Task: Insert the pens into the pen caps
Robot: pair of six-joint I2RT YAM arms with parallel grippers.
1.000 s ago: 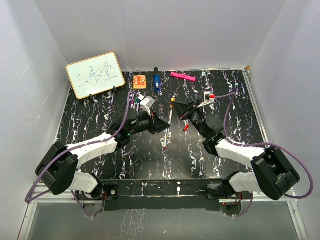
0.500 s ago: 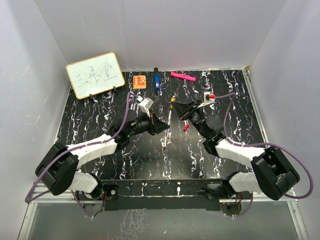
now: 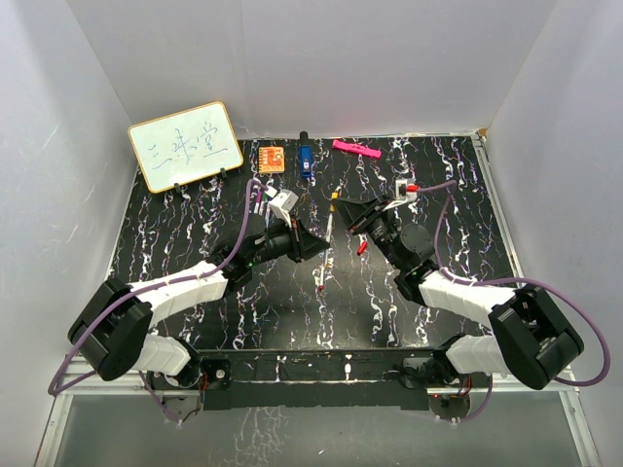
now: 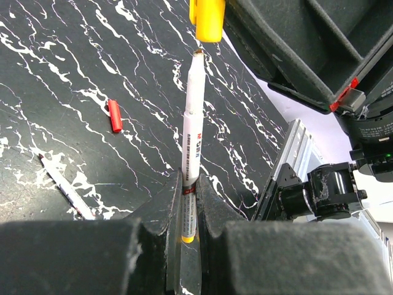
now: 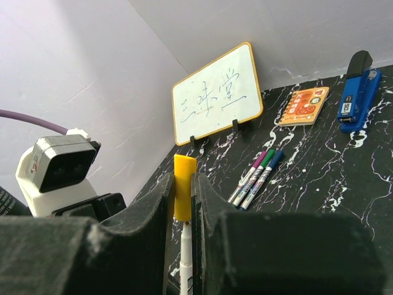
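Observation:
My left gripper (image 3: 319, 248) (image 4: 189, 184) is shut on a white-barrelled pen (image 3: 331, 226) (image 4: 191, 129) with a yellow rear end, its bare tip pointing up and away. My right gripper (image 3: 345, 207) (image 5: 182, 184) is shut on a yellow pen cap (image 3: 335, 197) (image 5: 184, 187) (image 4: 207, 18). The pen tip (image 5: 185, 232) sits right at the cap's open mouth, in line with it. A second uncapped pen (image 3: 321, 277) (image 4: 64, 189) lies on the table below. A red cap (image 3: 361, 247) (image 4: 115, 115) lies beside it.
Three capped pens, purple, green and blue (image 5: 258, 178) (image 3: 261, 197), lie at the left. A whiteboard (image 3: 185, 146), an orange block (image 3: 272, 158), a blue stapler (image 3: 305, 161) and a pink bar (image 3: 356, 149) line the back edge.
My left gripper has barely moved. The right gripper has barely moved.

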